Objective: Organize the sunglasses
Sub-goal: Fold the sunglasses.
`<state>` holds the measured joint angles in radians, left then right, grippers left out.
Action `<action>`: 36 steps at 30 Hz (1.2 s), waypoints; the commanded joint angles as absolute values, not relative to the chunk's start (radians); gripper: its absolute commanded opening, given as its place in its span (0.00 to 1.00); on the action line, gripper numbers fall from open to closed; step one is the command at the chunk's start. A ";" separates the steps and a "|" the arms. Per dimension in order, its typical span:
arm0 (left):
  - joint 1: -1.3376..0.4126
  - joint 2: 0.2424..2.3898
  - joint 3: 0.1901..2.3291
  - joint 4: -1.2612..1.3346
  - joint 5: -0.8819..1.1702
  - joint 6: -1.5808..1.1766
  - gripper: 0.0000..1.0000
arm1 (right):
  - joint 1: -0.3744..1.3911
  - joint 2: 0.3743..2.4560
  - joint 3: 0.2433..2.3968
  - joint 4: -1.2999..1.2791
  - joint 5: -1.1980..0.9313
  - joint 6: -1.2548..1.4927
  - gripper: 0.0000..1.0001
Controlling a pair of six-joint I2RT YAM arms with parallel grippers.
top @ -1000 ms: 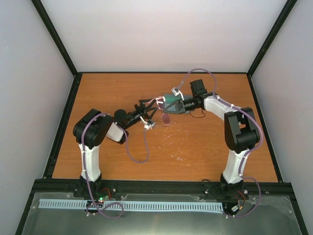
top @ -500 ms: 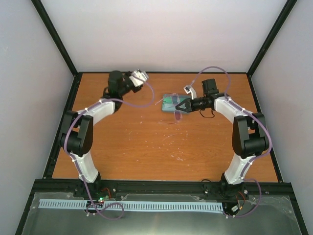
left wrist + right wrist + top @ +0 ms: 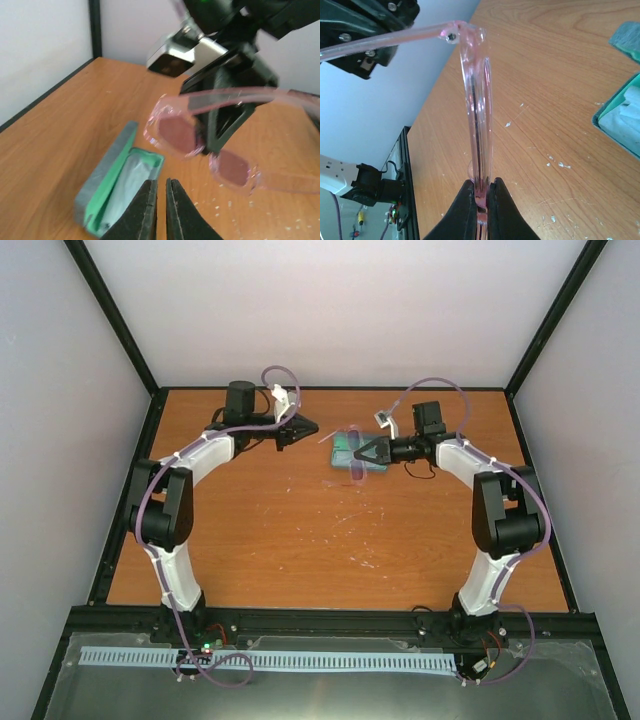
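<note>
Pink see-through plastic, thin and glossy: that's the sunglasses (image 3: 176,134). They've got rounded-rectangle lenses with a rosy tint and long slender arms that are swung open. They're up in the air over the far middle of the table, not touching anything except the right gripper (image 3: 480,197). Its black fingers are clenched on the front of the frame, somewhere around the bridge as far as I can make out. From the right wrist view the frame shows edge-on, with a tiny screw at the hinge where one arm bends off to the side.

Just below and beside them the case (image 3: 102,172) lies open on the table. It's an oblong shell, matte grey-blue on the outside with a mint green lining, and there's something pale and crumpled, maybe a cloth (image 3: 125,185), tucked inside.

The left gripper (image 3: 161,200) hangs near it, pointing at the glasses. Its two dark tapered fingers are pulled almost together with only a sliver between them, and it's holding nothing.

The table (image 3: 60,140) is orange-brown wood grain, smooth, with little white scuffs and flecks. It has a black rail along the edge and plain pale walls behind.
</note>
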<state>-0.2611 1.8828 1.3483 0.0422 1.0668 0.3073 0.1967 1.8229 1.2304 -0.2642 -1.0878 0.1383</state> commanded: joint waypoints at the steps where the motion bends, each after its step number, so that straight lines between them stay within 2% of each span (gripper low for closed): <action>1: -0.280 1.856 1.373 0.086 1.201 0.196 0.10 | 0.225 1.864 1.265 -0.285 -1.125 0.114 0.03; 16: -0.332 1.827 1.315 0.233 1.211 0.054 0.11 | 0.272 1.959 1.351 -0.241 -1.097 0.171 0.03; 24: -0.392 1.851 1.286 0.232 1.187 0.082 0.10 | 0.300 1.960 1.403 -0.236 -1.109 0.192 0.03; 36: -0.393 1.957 1.272 0.288 1.142 0.090 0.11 | 0.323 1.858 1.348 -0.183 -1.304 0.210 0.03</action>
<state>-0.3927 1.9053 1.2610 0.2451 1.1538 0.0879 0.3065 1.9297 1.3663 -0.2161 -1.1858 0.2096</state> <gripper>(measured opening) 0.108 0.049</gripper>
